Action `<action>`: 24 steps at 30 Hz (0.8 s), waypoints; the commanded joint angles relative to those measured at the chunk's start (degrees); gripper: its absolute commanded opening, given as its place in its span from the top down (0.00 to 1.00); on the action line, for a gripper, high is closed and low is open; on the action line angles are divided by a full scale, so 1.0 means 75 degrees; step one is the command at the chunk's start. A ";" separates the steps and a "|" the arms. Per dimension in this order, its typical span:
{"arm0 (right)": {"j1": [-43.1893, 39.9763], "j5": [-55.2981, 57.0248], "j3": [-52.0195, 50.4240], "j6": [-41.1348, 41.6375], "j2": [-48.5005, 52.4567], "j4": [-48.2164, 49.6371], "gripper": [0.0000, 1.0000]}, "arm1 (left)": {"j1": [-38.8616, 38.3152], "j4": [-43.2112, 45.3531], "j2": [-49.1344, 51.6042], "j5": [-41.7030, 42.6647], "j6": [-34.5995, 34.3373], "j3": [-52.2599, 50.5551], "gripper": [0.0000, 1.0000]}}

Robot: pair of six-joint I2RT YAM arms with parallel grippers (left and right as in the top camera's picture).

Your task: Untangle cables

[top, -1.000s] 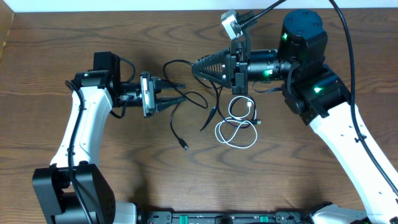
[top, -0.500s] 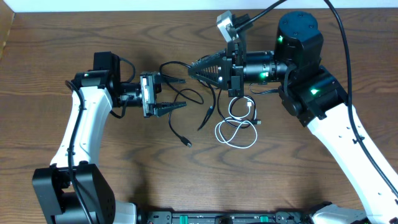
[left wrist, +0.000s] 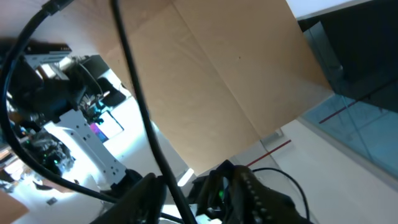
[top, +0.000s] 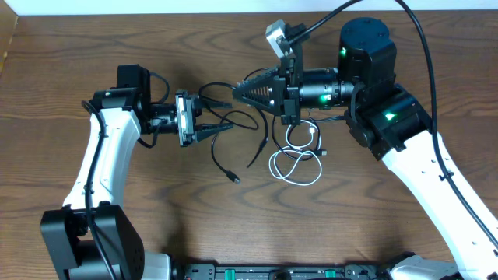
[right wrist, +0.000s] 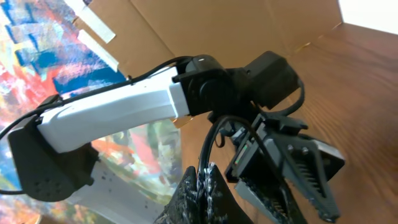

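Left gripper (top: 212,117) sat left of centre above the worktop (top: 334,229), pointing right, with its jaws spread. The right wrist view showed the same gap between its two ridged fingers (right wrist: 298,152). Right gripper (top: 238,89) faced it from the right, tip close to the left gripper but apart from it. Its jaws were pressed together, pinching a black cable (top: 237,117). In the right wrist view that cable (right wrist: 210,146) rose straight out of the closed tips (right wrist: 200,177) and curved toward the left gripper (right wrist: 333,186). In the left wrist view the same black cable (left wrist: 143,118) crossed the frame from top to bottom, lifted off the worktop. Whether it touched the left fingers could not be told. From overhead the black cable looped between the two grippers, then trailed down to a plug (top: 233,180) lying on the worktop below the left gripper. The second black cable (top: 261,148) ran down from under the right gripper, its end near the middle of the worktop, just left of the white cable. The white cable (top: 296,165) lay in loose overlapping loops on the worktop, below the right gripper. It sat close to the second black cable, and contact between them was unclear.
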 commanded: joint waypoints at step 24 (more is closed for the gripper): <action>-0.1300 0.0248 0.0047 0.0239 -0.0134 -0.2078 0.99 | 0.0093 -0.0020 0.0032 -0.3692 -0.0006 0.0017 0.93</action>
